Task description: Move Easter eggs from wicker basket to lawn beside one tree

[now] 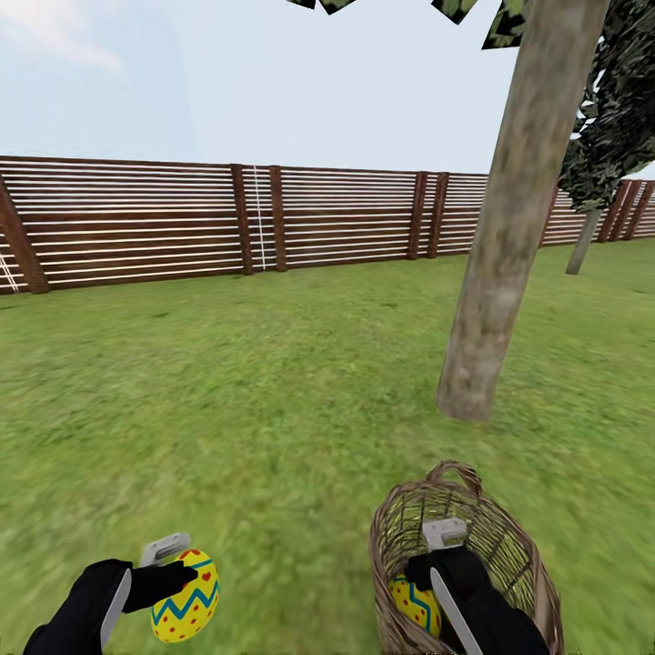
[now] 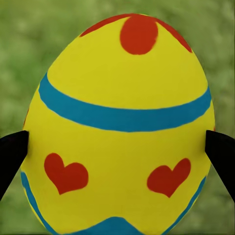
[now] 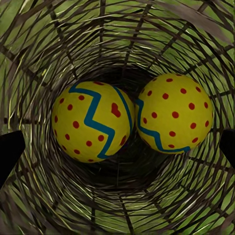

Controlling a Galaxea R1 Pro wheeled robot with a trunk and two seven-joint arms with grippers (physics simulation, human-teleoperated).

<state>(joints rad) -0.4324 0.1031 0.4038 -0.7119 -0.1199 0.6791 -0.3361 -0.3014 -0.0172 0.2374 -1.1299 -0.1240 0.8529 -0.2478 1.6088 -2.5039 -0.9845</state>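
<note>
My left gripper (image 1: 185, 587) is shut on a yellow Easter egg (image 1: 186, 608) with a teal zigzag, held just above the lawn (image 1: 273, 391) at the lower left. In the left wrist view that egg (image 2: 117, 98) shows red hearts, with the black fingers (image 2: 12, 156) pressing on both sides. The wicker basket (image 1: 514, 532) stands on the grass at the lower right, close in front of the tree (image 1: 509, 227). My right gripper (image 1: 432, 566) reaches into it, open. Two dotted eggs (image 3: 93, 121) (image 3: 175, 113) lie side by side on the basket's bottom (image 3: 117, 196), untouched.
A brown slat fence (image 1: 182, 218) closes the garden at the back. A dark leafy tree (image 1: 619, 109) with a thin trunk stands at the far right. Open grass stretches left of the tree and between it and the fence.
</note>
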